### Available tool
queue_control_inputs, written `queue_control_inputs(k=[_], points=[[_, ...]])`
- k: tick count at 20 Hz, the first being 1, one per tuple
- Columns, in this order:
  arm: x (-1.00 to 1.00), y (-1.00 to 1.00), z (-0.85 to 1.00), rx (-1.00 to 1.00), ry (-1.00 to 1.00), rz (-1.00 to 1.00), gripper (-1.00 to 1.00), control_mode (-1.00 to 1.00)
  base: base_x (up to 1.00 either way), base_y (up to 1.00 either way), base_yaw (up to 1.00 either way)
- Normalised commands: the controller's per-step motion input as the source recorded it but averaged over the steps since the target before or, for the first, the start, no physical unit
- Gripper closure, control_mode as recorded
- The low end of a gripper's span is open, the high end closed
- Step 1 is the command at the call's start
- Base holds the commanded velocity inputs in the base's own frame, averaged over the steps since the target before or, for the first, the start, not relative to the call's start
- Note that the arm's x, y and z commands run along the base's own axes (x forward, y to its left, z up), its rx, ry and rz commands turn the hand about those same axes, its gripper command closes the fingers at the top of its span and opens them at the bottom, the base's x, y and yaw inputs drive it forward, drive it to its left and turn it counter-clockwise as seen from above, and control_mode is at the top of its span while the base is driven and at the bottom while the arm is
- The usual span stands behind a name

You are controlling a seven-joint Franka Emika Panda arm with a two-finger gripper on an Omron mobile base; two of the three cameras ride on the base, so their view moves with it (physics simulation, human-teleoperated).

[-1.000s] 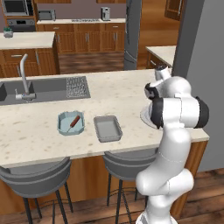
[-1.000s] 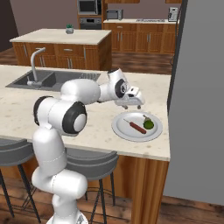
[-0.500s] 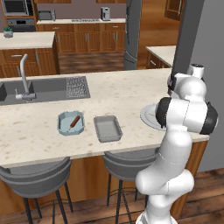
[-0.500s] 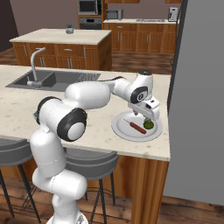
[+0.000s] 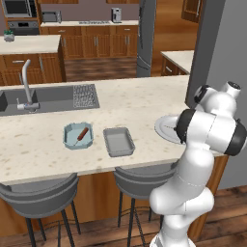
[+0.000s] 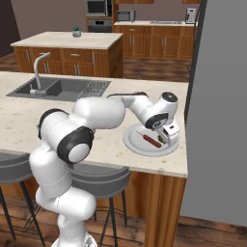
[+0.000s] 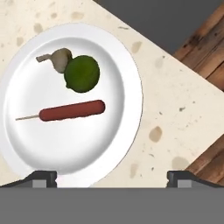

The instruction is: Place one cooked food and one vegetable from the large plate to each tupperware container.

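Swung over the large plate (image 7: 131,87), spread pincer (image 7: 111,177) hovers; sausage (image 7: 72,110) lies crosswise, its stick apparently pointing left.

Large plate (image 5: 164,126) at the counter's right end half covered by the arm in the left base view, its left rim cut by the hand view's edge, pale lumpy item (image 7: 57,58) beside the green round vegetable (image 7: 82,73) unidentifiable, content of the light blue container (image 5: 78,135) a sausage on a stick
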Motion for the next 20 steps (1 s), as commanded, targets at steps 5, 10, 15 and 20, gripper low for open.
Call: queue_control_inputs(k=[5, 10, 15, 20], points=[[0.32, 0.0, -0.18, 0.03, 0.0, -0.06, -1.0, -1.0, 0.0, 0.0, 0.0], [0.39, 0.0, -0.13, 0.08, 0.0, -0.02, -1.0, -1.0, 0.0, 0.0, 0.0], [0.48, -0.01, -0.23, 0.05, 0.0, -0.04, -1.0, -1.0, 0.0, 0.0, 0.0], [0.58, -0.19, -0.33, 0.03, 0.0, -0.05, -1.0, -1.0, 0.0, 0.0, 0.0]])
